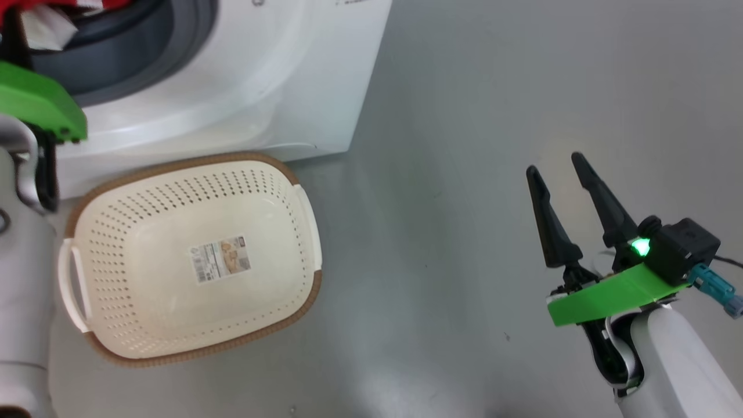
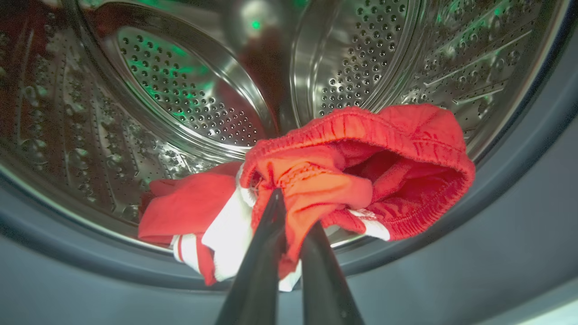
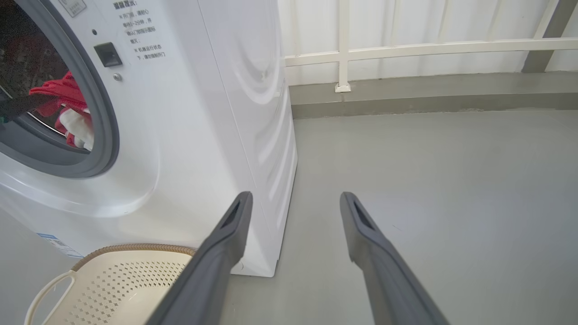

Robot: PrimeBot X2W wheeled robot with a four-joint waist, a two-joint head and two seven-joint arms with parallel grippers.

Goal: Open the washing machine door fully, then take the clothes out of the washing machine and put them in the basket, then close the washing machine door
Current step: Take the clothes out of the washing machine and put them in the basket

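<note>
The white washing machine (image 1: 261, 87) stands with its round opening uncovered; the washing machine door is out of view. Inside the steel drum (image 2: 180, 99), the red clothes (image 2: 384, 153) with white panels lie bunched at the front lip. My left gripper (image 2: 293, 210) is shut on a fold of that red fabric. A bit of the clothes (image 3: 63, 90) shows through the opening in the right wrist view. The cream basket (image 1: 174, 165) sits empty on the floor just before the machine. My right gripper (image 1: 560, 168) hovers open over bare floor, well right of the basket (image 3: 131, 247).
The grey rubber gasket (image 2: 496, 225) rings the drum mouth below the clothes. My left arm (image 1: 23, 261) rises along the left edge beside the basket. Grey floor (image 1: 464, 116) stretches right of the machine to a white railing (image 3: 406, 47) at the wall.
</note>
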